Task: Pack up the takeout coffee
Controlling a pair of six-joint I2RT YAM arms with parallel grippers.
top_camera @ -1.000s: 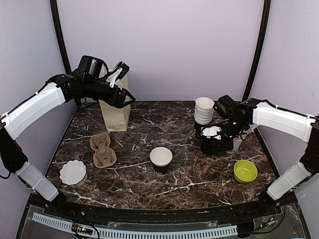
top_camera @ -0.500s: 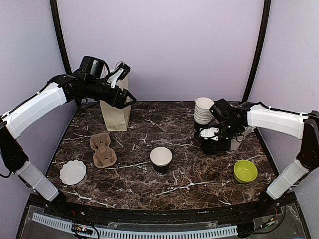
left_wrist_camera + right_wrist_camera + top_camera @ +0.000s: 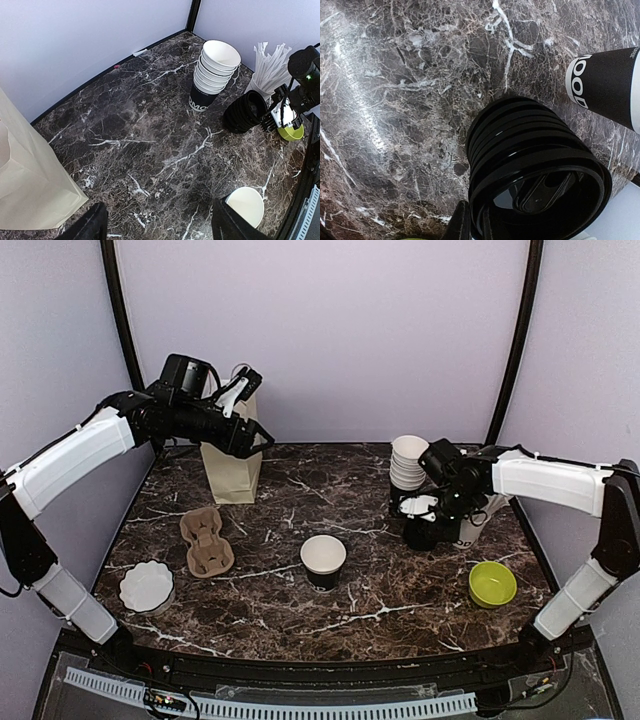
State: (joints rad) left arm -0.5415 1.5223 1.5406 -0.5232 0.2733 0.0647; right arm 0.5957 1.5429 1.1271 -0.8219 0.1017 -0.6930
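One open paper cup (image 3: pixel 323 560), white with a black lower band, stands lidless at the table's middle; it also shows in the left wrist view (image 3: pixel 247 205). A stack of like cups (image 3: pixel 408 465) stands at the back right. Just right of it is a stack of black lids (image 3: pixel 428 530). My right gripper (image 3: pixel 425 512) is at that stack; in its wrist view its jaws (image 3: pixel 480 225) pinch the rim of the top black lid (image 3: pixel 540 190). My left gripper (image 3: pixel 248 415) hovers high by the paper bag (image 3: pixel 230 470), open, with nothing between its fingers (image 3: pixel 95 222).
A cardboard cup carrier (image 3: pixel 207 540) lies at the left, a white fluted bowl (image 3: pixel 147 585) near the front left. A green bowl (image 3: pixel 492 583) sits front right. A cup of white sticks (image 3: pixel 270 70) stands to the right of the lids.
My right gripper has shifted slightly left onto the lid stack and its jaws have closed on the top lid's rim. The left arm has held still.
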